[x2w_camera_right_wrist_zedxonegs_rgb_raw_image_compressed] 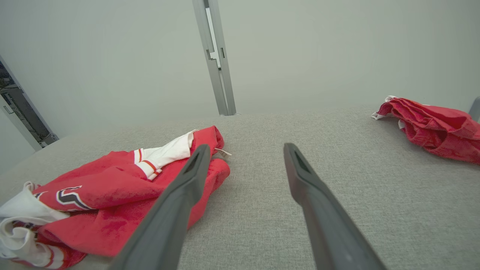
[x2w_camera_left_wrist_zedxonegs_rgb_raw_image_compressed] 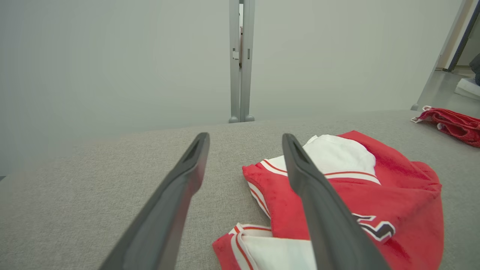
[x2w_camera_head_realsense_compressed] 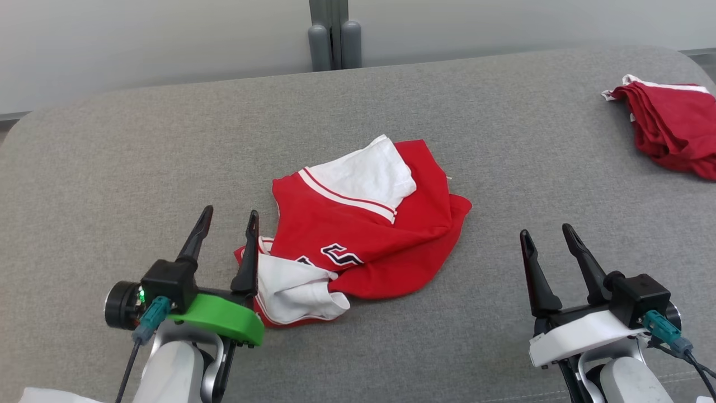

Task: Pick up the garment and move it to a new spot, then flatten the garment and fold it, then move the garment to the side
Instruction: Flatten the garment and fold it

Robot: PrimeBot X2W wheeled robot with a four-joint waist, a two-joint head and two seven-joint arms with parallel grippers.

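- The garment (x2w_camera_head_realsense_compressed: 358, 224), a red jersey with white sleeves and dark lettering, lies crumpled in a heap near the middle of the grey padded surface (x2w_camera_head_realsense_compressed: 168, 168). Nothing holds it.
- Your left gripper (x2w_camera_head_realsense_compressed: 231, 211) hangs at the heap's near-left corner with its fingers spread wide and empty. Its right finger stands right at the bunched white sleeve (x2w_camera_head_realsense_compressed: 291, 291); you cannot tell from these views whether it touches the cloth.
- Your right gripper (x2w_camera_head_realsense_compressed: 546, 230) is also spread wide and empty. It is off to the right of the heap, with bare surface between them.
- A second red garment (x2w_camera_head_realsense_compressed: 668, 126) sits bunched at the far right edge, well apart. Leave it alone.
- The jersey is neither flat nor folded, so most of the task is ahead. The step in hand looks like taking hold of it, either to carry it to a new spot or to begin spreading it out; the views do not settle which.
- The next move calls for lowering the left fingers over the near-left sleeve or hem and pinching a single layer, not the whole bundle.
- Bring the right gripper left to the heap's right edge, so the two hands can pull the cloth apart evenly.
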